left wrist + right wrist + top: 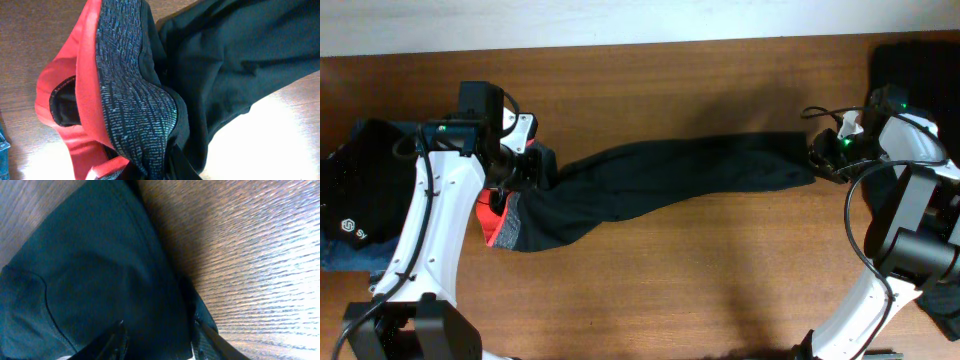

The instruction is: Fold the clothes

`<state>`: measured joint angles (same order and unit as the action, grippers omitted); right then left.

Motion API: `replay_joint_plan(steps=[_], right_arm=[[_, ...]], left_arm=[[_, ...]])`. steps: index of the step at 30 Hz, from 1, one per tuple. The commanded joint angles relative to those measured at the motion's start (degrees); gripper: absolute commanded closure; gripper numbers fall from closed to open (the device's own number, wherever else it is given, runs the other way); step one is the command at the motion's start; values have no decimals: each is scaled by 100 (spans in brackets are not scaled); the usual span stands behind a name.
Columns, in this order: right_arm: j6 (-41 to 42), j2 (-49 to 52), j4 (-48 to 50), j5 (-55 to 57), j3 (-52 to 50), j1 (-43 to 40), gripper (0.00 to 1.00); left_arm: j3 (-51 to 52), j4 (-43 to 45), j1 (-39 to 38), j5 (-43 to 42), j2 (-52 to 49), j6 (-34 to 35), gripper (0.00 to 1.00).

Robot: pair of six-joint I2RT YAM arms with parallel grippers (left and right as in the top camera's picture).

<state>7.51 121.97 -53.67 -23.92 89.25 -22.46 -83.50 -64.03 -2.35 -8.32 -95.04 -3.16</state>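
Note:
Long black trousers (670,180) lie stretched left to right across the wooden table (720,280). Their red-orange and grey waistband (505,222) hangs at the left end. My left gripper (525,165) is shut on the bunched waist; in the left wrist view the grey knit band (130,100) and red lining (65,100) fill the left part of the frame and a dark fingertip shows at the bottom edge. My right gripper (820,155) is at the leg ends. In the right wrist view its fingers (116,337) stand on either side of the black cloth (100,270), partly open.
A pile of black clothes (360,190) sits at the left edge with blue denim jeans (345,255) under it. More dark cloth (920,60) lies at the back right corner, behind the right arm.

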Motion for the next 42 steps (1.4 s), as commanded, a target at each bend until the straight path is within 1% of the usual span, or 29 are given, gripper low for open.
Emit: replay_joint_plan(steps=[1, 3, 12, 22, 26, 31, 32, 33, 34, 37, 38, 40, 42], right_arm=[[7, -4, 39, -48, 118, 17, 50], [4, -4, 140, -44, 127, -15, 50], [-146, -9, 48, -98, 352, -44, 51], [-146, -9, -468, 39, 356, -39, 51], [-146, -9, -481, 35, 356, -33, 65], [-146, -9, -540, 37, 356, -33, 66], [-146, -9, -549, 37, 356, -33, 71], [-146, -9, -549, 37, 356, -33, 86], [-146, -9, -546, 37, 356, -33, 96], [-170, -9, -444, 26, 356, -33, 96], [-380, -20, -328, -153, 382, -33, 96], [-455, -44, -289, -345, 573, -33, 96], [-553, -83, -293, -531, 940, -33, 96]], left_arm=[[26, 17, -17, 20, -11, 59, 90], [26, 15, -15, 20, -11, 59, 89], [26, 15, -15, 20, -11, 59, 89], [26, 17, -15, 20, -11, 59, 89], [26, 15, -15, 17, -11, 59, 89], [26, 15, -17, 20, -11, 59, 89], [26, 17, -17, 20, -11, 59, 89], [26, 17, -15, 20, -11, 59, 89], [26, 20, -15, 20, -11, 59, 89], [26, 98, -17, 20, -11, 59, 89], [26, 278, -15, 20, -9, 59, 90], [24, 597, -17, 22, -9, 57, 91], [20, 1126, -15, 26, -9, 55, 98]])
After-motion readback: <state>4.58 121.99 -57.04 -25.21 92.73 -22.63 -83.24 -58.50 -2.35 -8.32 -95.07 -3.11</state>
